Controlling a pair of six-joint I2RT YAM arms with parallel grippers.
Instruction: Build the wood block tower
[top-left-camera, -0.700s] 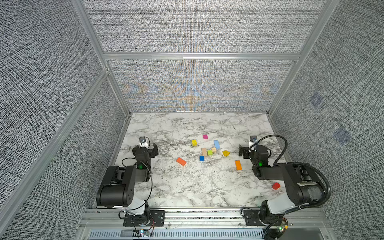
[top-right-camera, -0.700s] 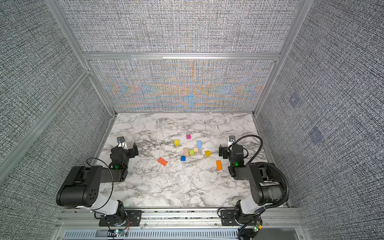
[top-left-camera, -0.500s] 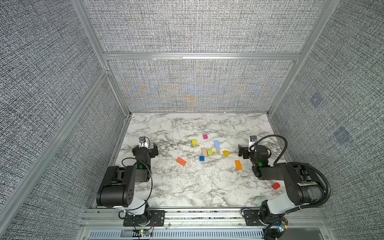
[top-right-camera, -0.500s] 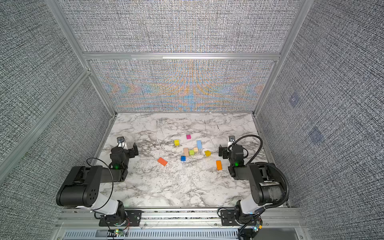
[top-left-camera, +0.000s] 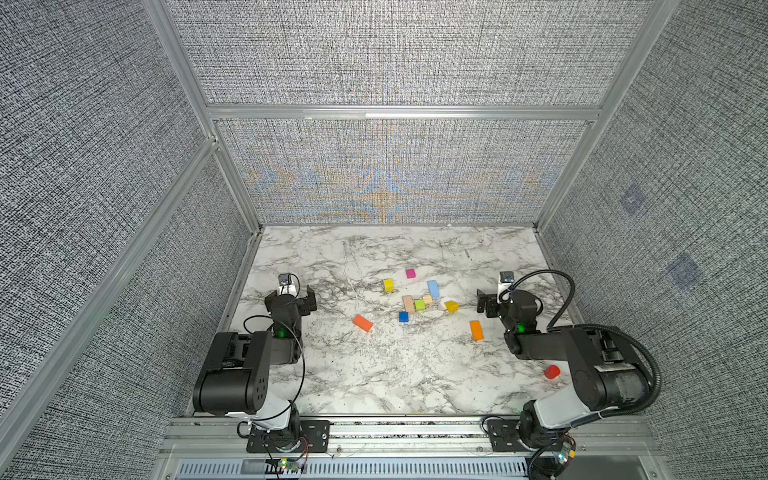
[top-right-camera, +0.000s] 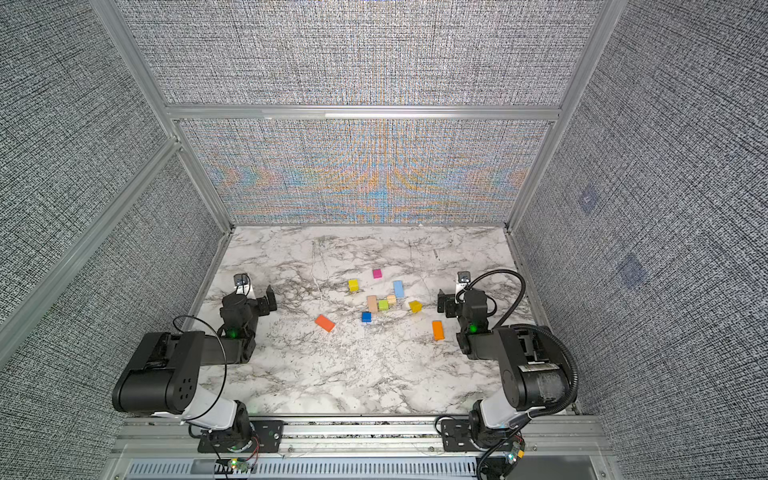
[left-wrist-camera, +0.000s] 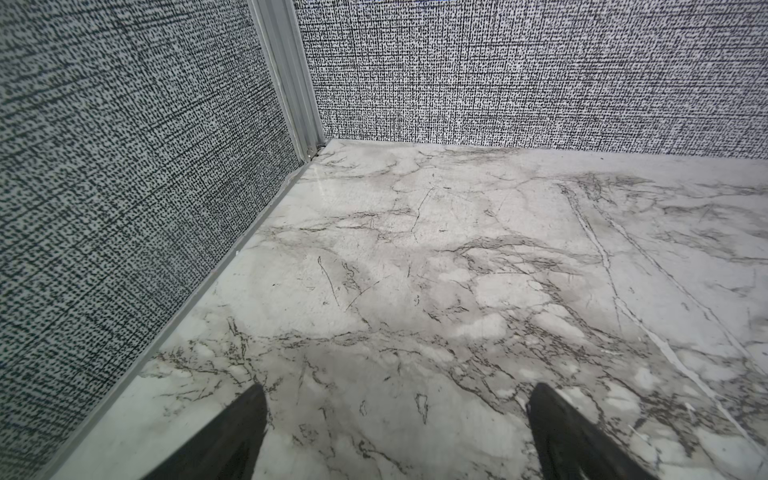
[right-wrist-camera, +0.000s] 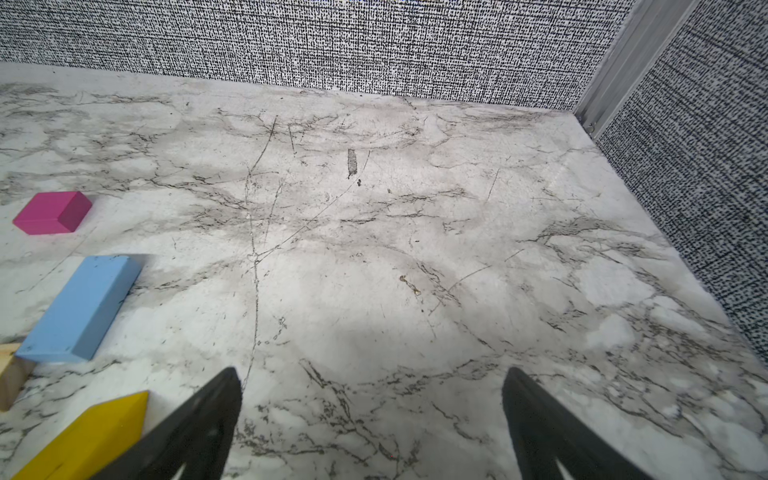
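Left gripper (left-wrist-camera: 397, 390) and right gripper (right-wrist-camera: 370, 374) both spread wide, holding nothing. Roughly 11 blocks (top-left-camera: 419, 305), count unsure from above, lie scattered singly on the table (top-left-camera: 374, 374).

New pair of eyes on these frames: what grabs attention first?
The bright wood blocks lie scattered around the middle of the marble table, and none is stacked. The left tool and right tool flank them, both open and empty. One red block lies alone toward the near right corner in a top view, well apart from the rest.
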